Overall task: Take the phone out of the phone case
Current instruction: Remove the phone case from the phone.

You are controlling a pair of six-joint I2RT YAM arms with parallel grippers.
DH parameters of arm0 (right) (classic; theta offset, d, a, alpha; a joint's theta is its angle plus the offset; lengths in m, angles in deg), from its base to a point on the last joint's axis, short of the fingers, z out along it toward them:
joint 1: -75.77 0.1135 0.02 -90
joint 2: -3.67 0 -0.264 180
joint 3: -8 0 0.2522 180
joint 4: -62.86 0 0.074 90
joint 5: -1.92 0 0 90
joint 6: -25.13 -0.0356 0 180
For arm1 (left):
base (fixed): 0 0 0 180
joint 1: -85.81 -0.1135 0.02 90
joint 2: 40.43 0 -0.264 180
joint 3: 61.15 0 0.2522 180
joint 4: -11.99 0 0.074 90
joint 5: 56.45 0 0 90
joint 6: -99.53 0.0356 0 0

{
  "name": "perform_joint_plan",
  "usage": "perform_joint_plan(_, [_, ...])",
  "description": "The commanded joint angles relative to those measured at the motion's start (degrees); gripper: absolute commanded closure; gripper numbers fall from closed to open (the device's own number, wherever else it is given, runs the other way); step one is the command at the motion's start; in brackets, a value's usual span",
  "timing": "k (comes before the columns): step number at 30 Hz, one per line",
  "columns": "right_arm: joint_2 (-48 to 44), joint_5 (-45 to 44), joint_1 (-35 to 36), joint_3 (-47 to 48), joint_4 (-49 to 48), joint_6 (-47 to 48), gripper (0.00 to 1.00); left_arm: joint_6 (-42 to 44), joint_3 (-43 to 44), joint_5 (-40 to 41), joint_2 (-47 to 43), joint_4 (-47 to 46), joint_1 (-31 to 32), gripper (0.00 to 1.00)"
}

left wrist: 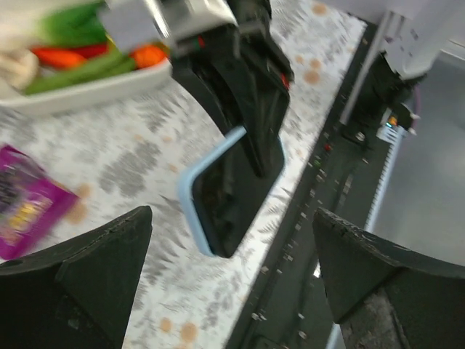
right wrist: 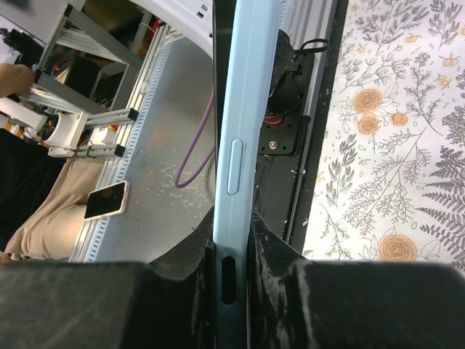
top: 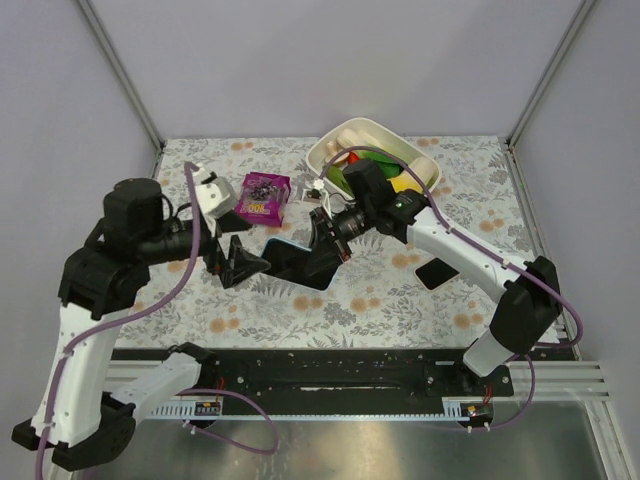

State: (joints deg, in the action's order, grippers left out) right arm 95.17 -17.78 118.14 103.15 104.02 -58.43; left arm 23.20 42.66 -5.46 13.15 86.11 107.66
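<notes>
Light blue phone case [top: 297,262], dark inside, lifted above the middle of the floral worktop [top: 380,300], clamped edge-on in the right jaws, narrow around one end. Cannot tell whether the phone is inside. Left jaws spread wide, near the case's other end, holding nothing. Black flat slab [top: 437,272] lying on the worktop, to the right. Farther back, purple packet [top: 262,196] and white tray [top: 372,135] with colourful items.
</notes>
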Motion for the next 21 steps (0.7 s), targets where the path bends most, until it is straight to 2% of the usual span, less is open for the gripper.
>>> perform_joint_plan(1, [-0.80,-0.78,-0.88,4.83,-0.24,-1.07,1.00,-4.96,-4.78,-10.47,0.21,0.56,-1.54,0.07])
perform_joint_plan(11, [-1.59,-3.33,-2.46,6.60,0.90,-1.34,1.00,-9.19,-5.05,-24.00,3.46,1.60,-12.26,0.12])
perform_joint_plan(17, [-1.33,-3.16,-2.73,7.03,0.82,-1.78,1.00,-8.05,-7.24,-25.07,2.93,2.57,-13.85,0.12])
perform_joint_plan(21, [-1.33,-3.07,-2.91,7.30,0.90,-1.78,1.00,-8.66,-9.35,-23.84,2.32,-0.14,-13.76,0.13])
